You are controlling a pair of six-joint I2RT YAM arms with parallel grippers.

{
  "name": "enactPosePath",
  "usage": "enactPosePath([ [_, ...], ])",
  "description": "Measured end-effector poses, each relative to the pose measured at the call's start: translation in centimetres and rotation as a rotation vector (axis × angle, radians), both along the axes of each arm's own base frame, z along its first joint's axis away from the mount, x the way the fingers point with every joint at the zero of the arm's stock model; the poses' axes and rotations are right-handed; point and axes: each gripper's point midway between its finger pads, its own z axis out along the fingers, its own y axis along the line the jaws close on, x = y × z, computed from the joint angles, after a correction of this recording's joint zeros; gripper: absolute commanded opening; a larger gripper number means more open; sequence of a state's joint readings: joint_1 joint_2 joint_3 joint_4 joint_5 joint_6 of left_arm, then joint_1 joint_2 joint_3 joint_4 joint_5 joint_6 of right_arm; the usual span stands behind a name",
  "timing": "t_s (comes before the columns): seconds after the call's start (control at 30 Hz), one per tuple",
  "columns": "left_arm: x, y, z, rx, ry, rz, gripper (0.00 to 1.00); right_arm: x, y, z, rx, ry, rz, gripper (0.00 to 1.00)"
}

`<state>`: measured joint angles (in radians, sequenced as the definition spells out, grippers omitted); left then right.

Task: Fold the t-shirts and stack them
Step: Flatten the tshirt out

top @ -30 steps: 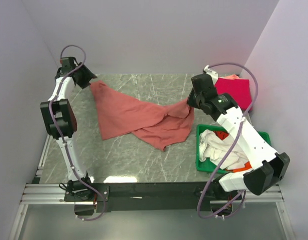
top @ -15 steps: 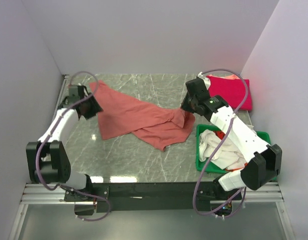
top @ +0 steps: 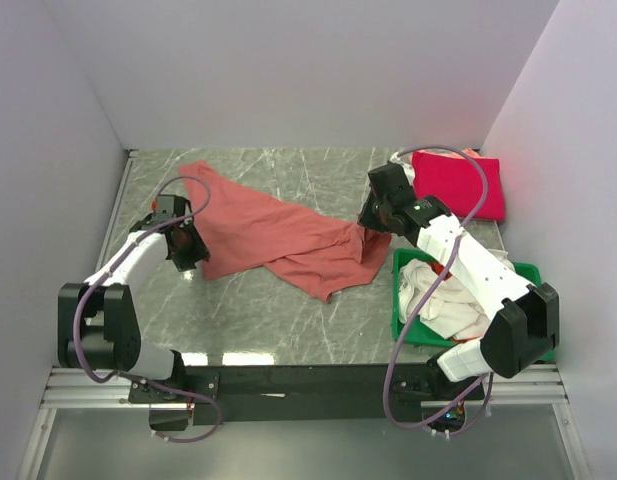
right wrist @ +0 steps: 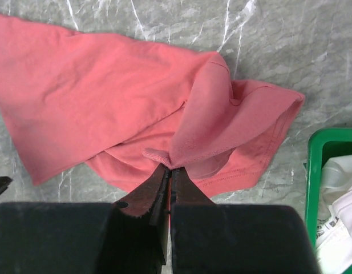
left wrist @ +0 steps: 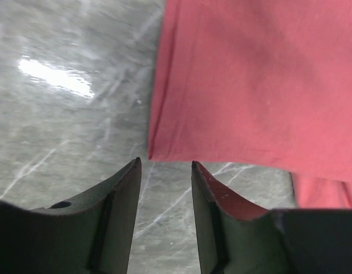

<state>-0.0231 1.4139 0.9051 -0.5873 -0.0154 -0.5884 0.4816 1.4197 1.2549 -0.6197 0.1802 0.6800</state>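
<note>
The grey marble-patterned table (top: 288, 310) carries a large dusty salmon-red cotton t-shirt (top: 268, 230). The shirt lies spread but wrinkled across the middle of the table, from the far left toward the right, and its right part is bunched into folds. A bright crimson-pink folded t-shirt (top: 458, 183) lies flat at the far right corner. A green plastic tray (top: 533, 272) at the right holds a heap of white cloth shirts (top: 433, 290).

The right gripper (right wrist: 169, 168) has its fingers pressed together and pinches a raised fold of the salmon-red shirt at its hem. The left gripper (left wrist: 164, 165) is a little spread and holds nothing; the shirt's left corner (left wrist: 156, 154) lies just before its fingertips.
</note>
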Motion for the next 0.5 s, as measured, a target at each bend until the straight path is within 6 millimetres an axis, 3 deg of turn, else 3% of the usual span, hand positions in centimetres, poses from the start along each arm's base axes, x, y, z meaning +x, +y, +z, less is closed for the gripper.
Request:
enactPosePath([
  [0.2, -0.5, -1.7, -2.0, 0.001, 0.067, -0.053, 0.44, -0.3, 0.2, -0.4, 0.017, 0.001, 0.005, 0.0],
  [0.5, -2.0, -1.2, -3.9, 0.027, 0.121, -0.047, 0.42, -0.7, 0.4, -0.8, 0.046, 0.004, 0.003, 0.0],
])
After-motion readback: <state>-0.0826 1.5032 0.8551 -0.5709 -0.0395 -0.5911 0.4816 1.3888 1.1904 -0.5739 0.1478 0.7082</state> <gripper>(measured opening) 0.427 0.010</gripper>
